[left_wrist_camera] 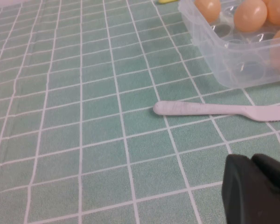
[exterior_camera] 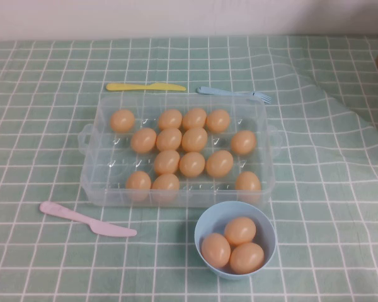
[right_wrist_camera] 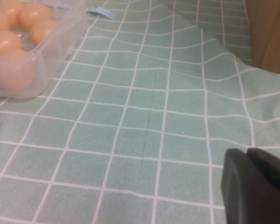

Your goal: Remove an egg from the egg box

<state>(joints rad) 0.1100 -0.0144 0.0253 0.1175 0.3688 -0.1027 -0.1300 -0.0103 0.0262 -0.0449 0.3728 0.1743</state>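
Note:
The clear plastic egg box [exterior_camera: 94,182] stands in the middle of the table and holds several orange-tan eggs [exterior_camera: 192,164]. It also shows in the left wrist view [left_wrist_camera: 224,60] and in the right wrist view [right_wrist_camera: 56,42]. A light-blue bowl [exterior_camera: 201,229] in front of the box holds three eggs [exterior_camera: 240,230]. My left gripper [left_wrist_camera: 252,158] is shut and empty, low over the cloth to the front left of the box. My right gripper [right_wrist_camera: 246,151] is shut and empty over the cloth to the right of the box. Neither gripper's fingers show in the high view.
A pink plastic knife [exterior_camera: 88,220] lies to the front left of the box, just ahead of the left gripper [left_wrist_camera: 214,109]. A yellow knife [exterior_camera: 145,87] and a blue fork [exterior_camera: 233,93] lie behind the box. A brown object [right_wrist_camera: 270,32] stands at the far right edge. The cloth is wrinkled on the right.

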